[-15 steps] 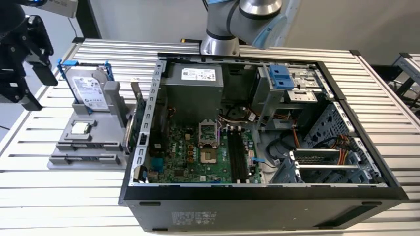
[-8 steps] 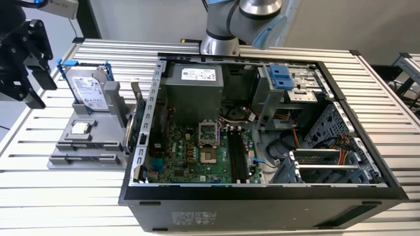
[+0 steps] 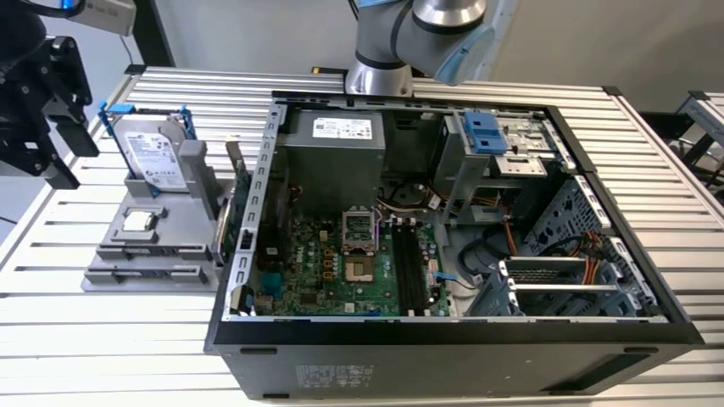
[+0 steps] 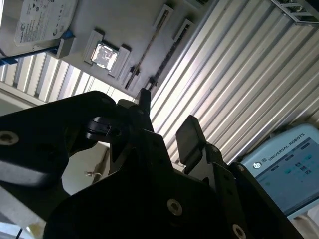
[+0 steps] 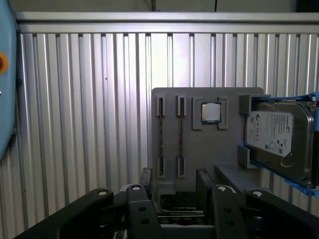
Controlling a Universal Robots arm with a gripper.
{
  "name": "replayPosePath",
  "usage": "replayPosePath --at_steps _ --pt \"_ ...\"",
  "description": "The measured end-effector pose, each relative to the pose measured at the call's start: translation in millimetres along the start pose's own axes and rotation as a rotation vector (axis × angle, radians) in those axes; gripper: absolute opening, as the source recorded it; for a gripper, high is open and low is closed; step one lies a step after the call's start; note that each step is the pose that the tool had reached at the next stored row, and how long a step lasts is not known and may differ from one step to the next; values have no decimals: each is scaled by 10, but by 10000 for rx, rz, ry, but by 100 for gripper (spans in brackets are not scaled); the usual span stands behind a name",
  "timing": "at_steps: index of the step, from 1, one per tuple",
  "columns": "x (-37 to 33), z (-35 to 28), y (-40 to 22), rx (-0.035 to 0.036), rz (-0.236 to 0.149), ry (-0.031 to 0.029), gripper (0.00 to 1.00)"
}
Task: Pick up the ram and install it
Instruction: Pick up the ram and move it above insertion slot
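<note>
- Grey fixture [image 5: 199, 149] on the ribbed aluminium table [image 5: 75, 124]: I see two ram sticks [image 5: 180, 135] seated edge-on in its slots, next to the processor chip [image 5: 211, 113] and the hard drive [image 5: 274, 139].
- Black gripper [image 5: 174, 174]: fingers spread wide, nothing held, clear of the ram sticks.
- Open PC case [image 3: 453, 365] with its motherboard [image 3: 328, 271] sits just beside the fixture, on the exterior view's right.
</note>
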State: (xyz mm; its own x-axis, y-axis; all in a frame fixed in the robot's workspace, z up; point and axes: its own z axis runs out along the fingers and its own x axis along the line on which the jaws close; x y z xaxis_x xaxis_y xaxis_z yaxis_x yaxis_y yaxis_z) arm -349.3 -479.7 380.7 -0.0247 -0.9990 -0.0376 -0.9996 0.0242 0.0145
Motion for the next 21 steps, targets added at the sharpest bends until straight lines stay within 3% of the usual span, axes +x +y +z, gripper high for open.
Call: replayPosePath --at_steps 21 --pt "5 123 -2 16 -1 4 100"
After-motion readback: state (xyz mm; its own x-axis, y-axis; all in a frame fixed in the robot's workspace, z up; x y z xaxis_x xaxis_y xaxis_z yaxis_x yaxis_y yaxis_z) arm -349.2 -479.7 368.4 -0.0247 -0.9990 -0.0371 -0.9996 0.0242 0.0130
